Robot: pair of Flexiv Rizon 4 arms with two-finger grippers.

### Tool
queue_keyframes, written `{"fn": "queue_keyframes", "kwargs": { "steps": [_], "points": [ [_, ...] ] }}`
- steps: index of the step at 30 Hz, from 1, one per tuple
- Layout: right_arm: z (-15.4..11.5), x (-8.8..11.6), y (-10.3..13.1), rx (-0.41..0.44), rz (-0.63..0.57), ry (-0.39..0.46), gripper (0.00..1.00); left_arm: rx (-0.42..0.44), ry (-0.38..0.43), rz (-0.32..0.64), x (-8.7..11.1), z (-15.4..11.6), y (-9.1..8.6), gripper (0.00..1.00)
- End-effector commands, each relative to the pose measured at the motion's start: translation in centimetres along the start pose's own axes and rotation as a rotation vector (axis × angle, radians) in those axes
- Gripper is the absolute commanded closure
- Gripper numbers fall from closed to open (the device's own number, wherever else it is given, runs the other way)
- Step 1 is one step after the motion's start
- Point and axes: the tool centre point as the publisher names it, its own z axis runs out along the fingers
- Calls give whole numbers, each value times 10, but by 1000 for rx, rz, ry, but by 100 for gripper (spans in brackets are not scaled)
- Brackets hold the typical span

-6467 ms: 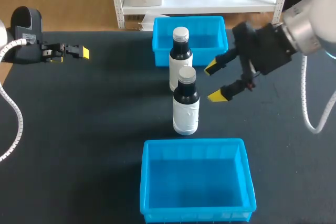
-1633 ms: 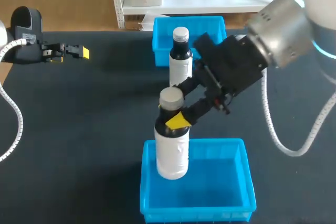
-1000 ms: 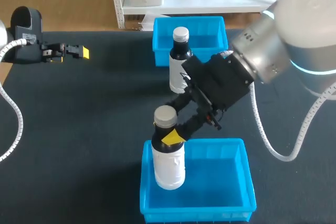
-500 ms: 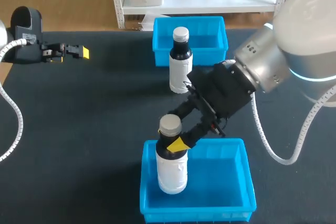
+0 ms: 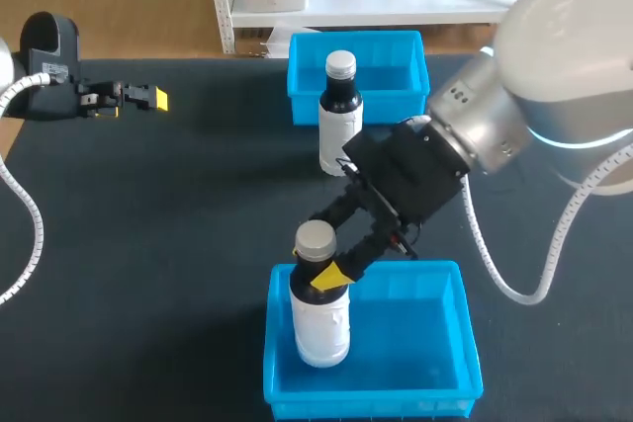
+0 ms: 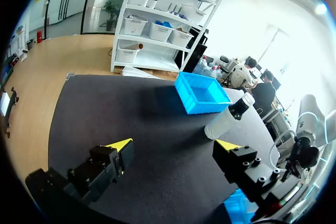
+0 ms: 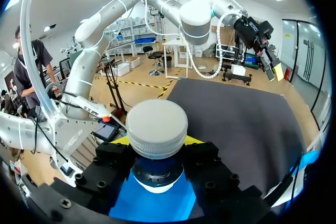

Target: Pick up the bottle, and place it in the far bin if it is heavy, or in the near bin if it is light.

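We are clamping our right gripper (image 5: 318,262) on the dark neck of the grey-capped white plastic bottle (image 5: 320,321), holding it upright inside the near rectangular blue plastic bin (image 5: 371,404). Our left gripper (image 6: 176,145) is hanging well off to the left, fingers spread apart.

Two bottles — near bottle (image 5: 320,318) at six o'clock, far bottle (image 5: 339,116) at twelve. Two caps, one to a bottle: near cap (image 5: 316,238), far cap (image 5: 340,63). Two bins, both blue: near bin (image 5: 371,404) at six o'clock, far bin (image 5: 391,64) at twelve, just past the far bottle. Two grippers — left gripper (image 5: 153,98) at ten o'clock, right gripper (image 5: 321,262) near the middle. One table (image 5: 178,244), dark.
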Motion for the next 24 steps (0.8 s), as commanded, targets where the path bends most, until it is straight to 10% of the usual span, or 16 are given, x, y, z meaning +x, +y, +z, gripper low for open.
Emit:
{"fn": "queue_keyframes", "kwargs": {
  "steps": [1, 6, 9, 12, 24],
  "points": [
    [2, 1, -2, -6, 1, -1, 97, 0, 0, 0, 0, 0, 0, 0],
    [2, 1, -2, -10, 4, 1, 79, 0, 0, 0, 0, 0, 0, 0],
    [3, 1, -1, -10, 5, 2, 52, 0, 0, 0, 0, 0, 0, 0],
    [2, 1, -1, -9, 8, 2, 0, 0, 0, 0, 0, 0, 0, 0],
    [-13, 15, 2, -8, 60, 19, 0, 0, 0, 0, 0, 0, 0, 0]
  ]
}}
